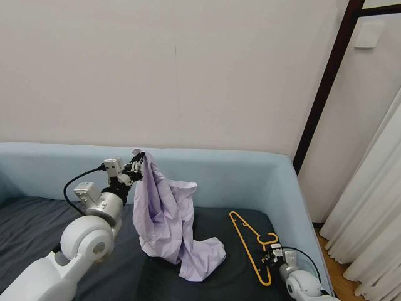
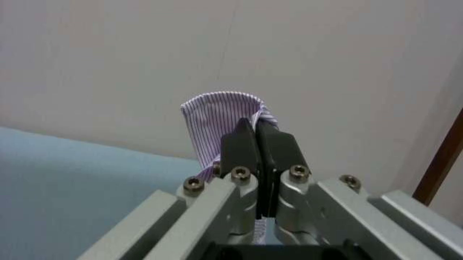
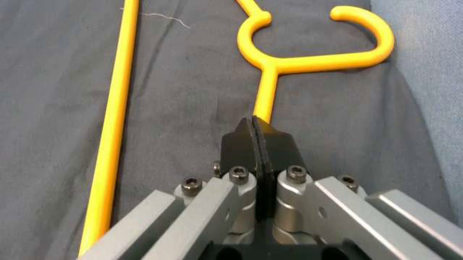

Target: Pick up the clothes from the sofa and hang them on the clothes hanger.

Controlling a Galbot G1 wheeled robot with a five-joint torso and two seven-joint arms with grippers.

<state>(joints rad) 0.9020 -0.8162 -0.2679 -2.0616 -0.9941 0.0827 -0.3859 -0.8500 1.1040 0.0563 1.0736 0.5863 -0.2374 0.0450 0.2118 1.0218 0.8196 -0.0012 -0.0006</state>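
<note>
Clearly, left gripper [image 2: 257, 124] pinches shirt [image 2: 216, 111], right gripper [image 3: 255, 123] is shut above hanger [image 3: 318, 64].

Bare cushion [image 1: 28, 221] left of shirt [image 1: 164, 216]

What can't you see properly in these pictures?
- Left wrist view: most of the shirt, hidden behind the left gripper.
- Right wrist view: whether the shut right gripper touches the hanger; its fingers cover the stem.
- Head view: the right arm, cut off by the bottom edge.

Lilac shirt [image 1: 164, 216], fine purple pinstripes; yellow hanger [image 3: 318, 64]; pale blue sofa back [image 1: 238, 179]; dark grey seat cushion [image 1: 37, 226]
</note>
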